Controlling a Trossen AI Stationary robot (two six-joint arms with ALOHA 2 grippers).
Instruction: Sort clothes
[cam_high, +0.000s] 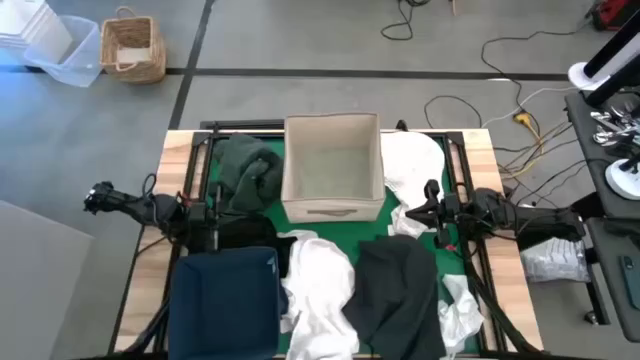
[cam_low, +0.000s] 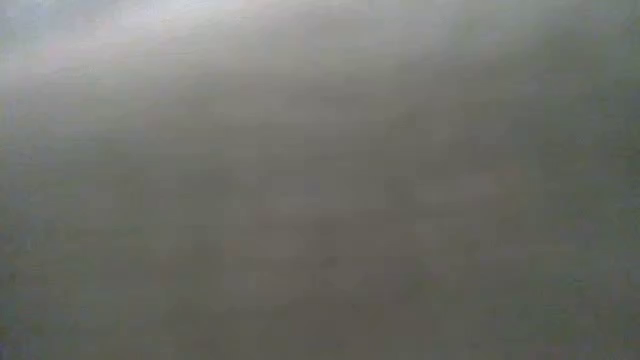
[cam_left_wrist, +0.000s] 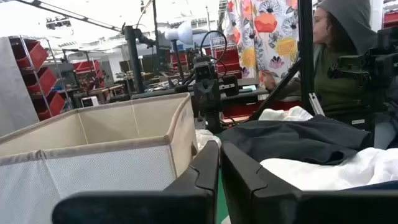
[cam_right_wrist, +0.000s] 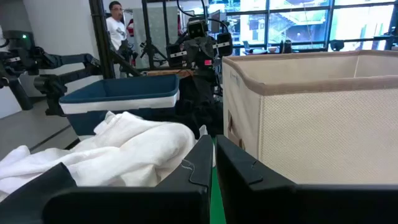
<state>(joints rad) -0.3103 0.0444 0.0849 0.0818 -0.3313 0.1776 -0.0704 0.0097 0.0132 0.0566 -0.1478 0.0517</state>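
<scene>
In the high view the clothes lie on a green mat. A dark green garment (cam_high: 250, 170) is left of the beige fabric box (cam_high: 331, 165), and a white one (cam_high: 415, 160) is right of it. Another white garment (cam_high: 320, 290) and a charcoal one (cam_high: 400, 295) lie near the front edge, beside the navy bin (cam_high: 225, 300). My left gripper (cam_high: 222, 212) (cam_left_wrist: 219, 168) is shut and level, pointing right between the green garment and the bin. My right gripper (cam_high: 418, 212) (cam_right_wrist: 213, 163) is shut and level, pointing left beside a white cloth (cam_right_wrist: 124, 149).
The low view shows only a blurred grey surface. A small white piece (cam_high: 460, 310) lies at the near right of the table. On the floor beyond the table stand a wicker basket (cam_high: 132, 47) and a clear tub (cam_high: 65, 55). A person (cam_left_wrist: 339, 56) sits beyond the right side, and another person (cam_right_wrist: 117, 28) stands beyond the left.
</scene>
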